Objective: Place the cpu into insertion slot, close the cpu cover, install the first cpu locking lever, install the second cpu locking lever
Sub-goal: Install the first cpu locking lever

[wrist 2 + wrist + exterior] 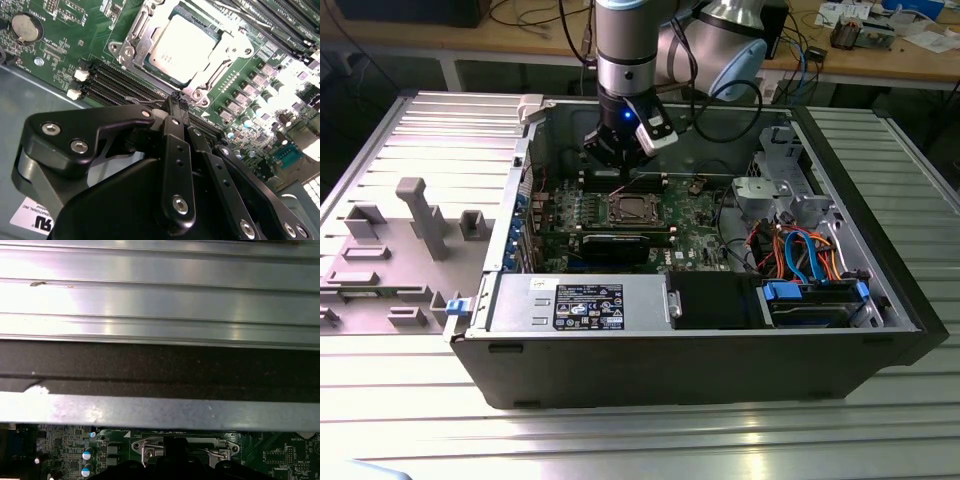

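Note:
The cpu (185, 47) lies flat in the insertion slot (630, 210) on the green board. The cpu cover (227, 47), a silvery frame, lies down around it. My gripper (176, 101) hangs just beside the socket's edge, shut, with its black fingers (175, 150) pressed together. A thin wire locking lever (145, 102) runs along the board up to the fingertips; whether it is pinched between them I cannot tell. In the exterior view the gripper (620, 172) stands over the socket's far side, inside the open computer case. The first wrist view shows the socket's metal edge (182, 444).
Long black memory slots (115, 82) lie right next to the fingertips. A coin battery (25, 27) sits on the board. The case walls (160, 412) ring the board, with a grey drive cage (775, 190), cables (810, 255) and a power supply (585, 300). Grey fixtures (420, 215) stand outside the case.

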`<act>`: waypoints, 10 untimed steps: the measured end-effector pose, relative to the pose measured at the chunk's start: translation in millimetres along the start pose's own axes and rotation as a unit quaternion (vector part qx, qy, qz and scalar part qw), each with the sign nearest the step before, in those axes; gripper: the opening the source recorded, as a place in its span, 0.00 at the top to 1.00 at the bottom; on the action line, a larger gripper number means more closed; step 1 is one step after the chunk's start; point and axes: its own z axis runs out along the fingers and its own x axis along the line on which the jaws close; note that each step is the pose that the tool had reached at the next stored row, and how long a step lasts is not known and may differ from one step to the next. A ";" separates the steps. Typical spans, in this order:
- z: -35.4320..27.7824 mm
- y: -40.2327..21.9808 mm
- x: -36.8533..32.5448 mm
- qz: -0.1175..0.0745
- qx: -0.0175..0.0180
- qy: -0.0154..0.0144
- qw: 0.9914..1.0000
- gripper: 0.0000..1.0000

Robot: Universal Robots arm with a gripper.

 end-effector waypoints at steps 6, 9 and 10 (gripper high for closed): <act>0.0 0.0 0.0 0.000 0.000 0.000 1.000 0.89; 0.0 0.0 0.0 0.000 0.000 0.000 1.000 0.89; 0.0 0.0 0.0 0.000 0.000 0.000 1.000 0.89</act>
